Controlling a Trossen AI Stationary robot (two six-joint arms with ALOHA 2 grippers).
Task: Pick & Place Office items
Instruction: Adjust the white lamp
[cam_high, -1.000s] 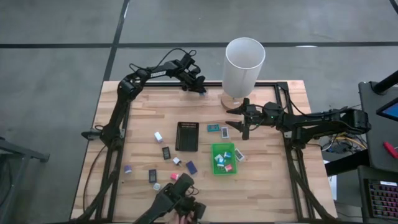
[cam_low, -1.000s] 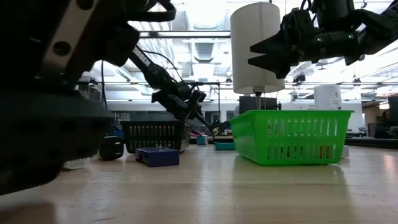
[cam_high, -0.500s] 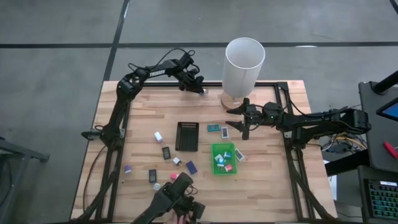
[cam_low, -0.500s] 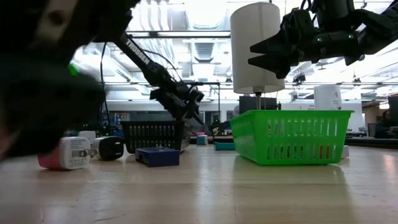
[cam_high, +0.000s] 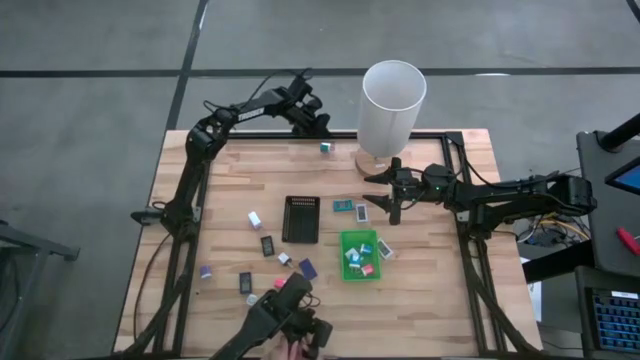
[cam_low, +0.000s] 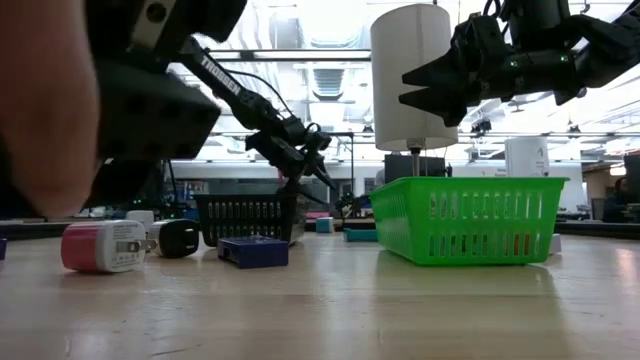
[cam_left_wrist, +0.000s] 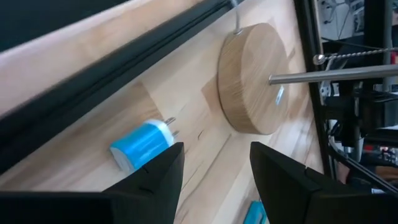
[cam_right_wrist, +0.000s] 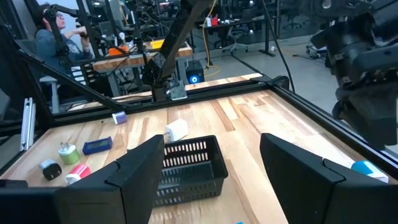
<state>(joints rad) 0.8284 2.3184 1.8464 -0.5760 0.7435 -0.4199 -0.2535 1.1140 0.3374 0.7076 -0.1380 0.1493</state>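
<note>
Only the left wrist view shows that the small blue item (cam_left_wrist: 142, 144) is a plug adapter, lying on its side near the round wooden base (cam_left_wrist: 252, 79), prongs toward that base; from above it is a speck (cam_high: 325, 147) at the desk's far edge. The left gripper (cam_high: 318, 124) hangs above that far edge, arm stretched along it, fingers (cam_left_wrist: 151, 182) parted and empty. The right gripper (cam_high: 388, 191) hovers mid-desk beside the white cylinder (cam_high: 392, 107), high over the green tray (cam_low: 466, 218) in the low view, fingers (cam_right_wrist: 132, 177) wide apart, empty. The low view shows a pink-and-white charger (cam_low: 103, 247), prongs pointing at the black ribbed tray (cam_low: 247, 218). Other pieces lie scattered around the trays.
</note>
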